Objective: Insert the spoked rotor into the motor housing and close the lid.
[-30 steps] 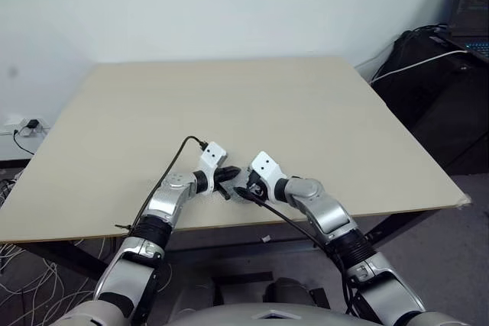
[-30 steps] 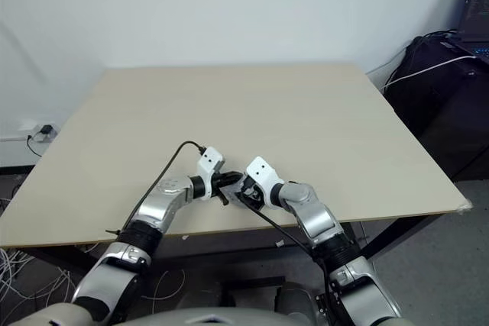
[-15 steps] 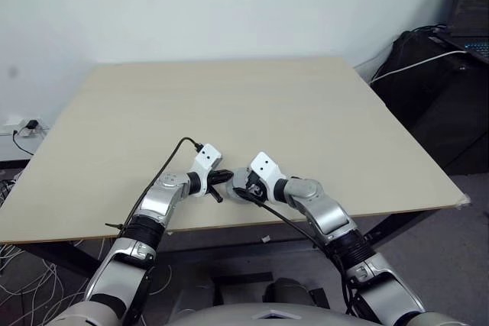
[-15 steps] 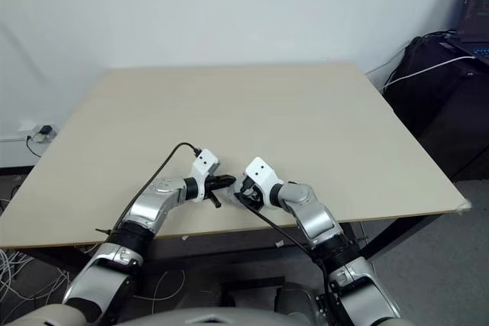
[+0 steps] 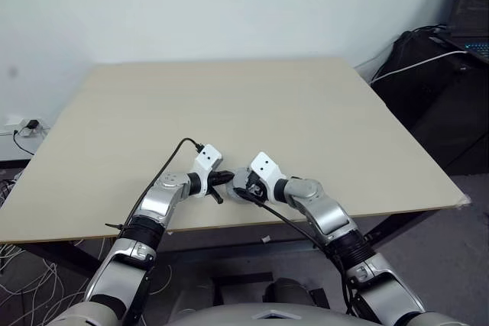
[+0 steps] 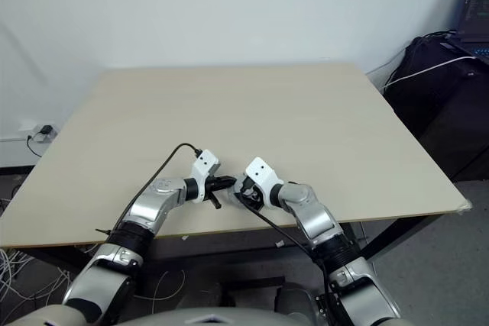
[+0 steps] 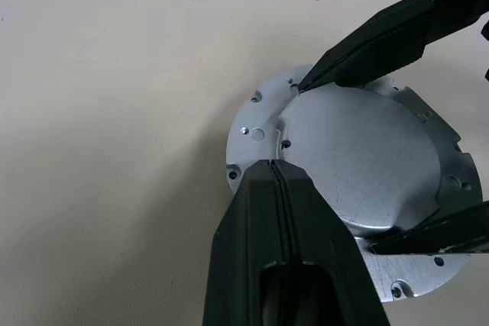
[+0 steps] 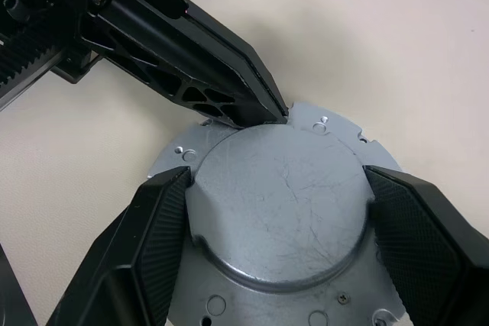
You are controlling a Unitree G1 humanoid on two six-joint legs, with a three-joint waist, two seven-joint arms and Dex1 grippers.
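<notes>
The motor housing (image 8: 283, 204) is a round silver metal part lying on the table near the front edge, its domed lid side up, with a flat holed flange around it. My right gripper (image 8: 279, 181) is shut on the dome, one black finger (image 8: 164, 219) against each side. My left gripper (image 7: 272, 166) is shut, its tip resting at the flange rim beside the dome. In the left eye view both grippers meet at the housing (image 5: 238, 179), the left gripper (image 5: 224, 179) coming from the left and the right gripper (image 5: 243, 187) from the right. The spoked rotor is out of view.
The beige table (image 5: 267, 104) stretches bare behind the grippers, and its front edge (image 5: 229, 223) runs just below them. Black bags, cables and a laptop (image 5: 472, 5) stand beyond the right side. A power strip with wires (image 5: 23, 126) lies off the left side.
The left arm's elbow swung slightly outward to the left early on, while its shut tip stayed at the housing. The right arm and the housing have not moved.
</notes>
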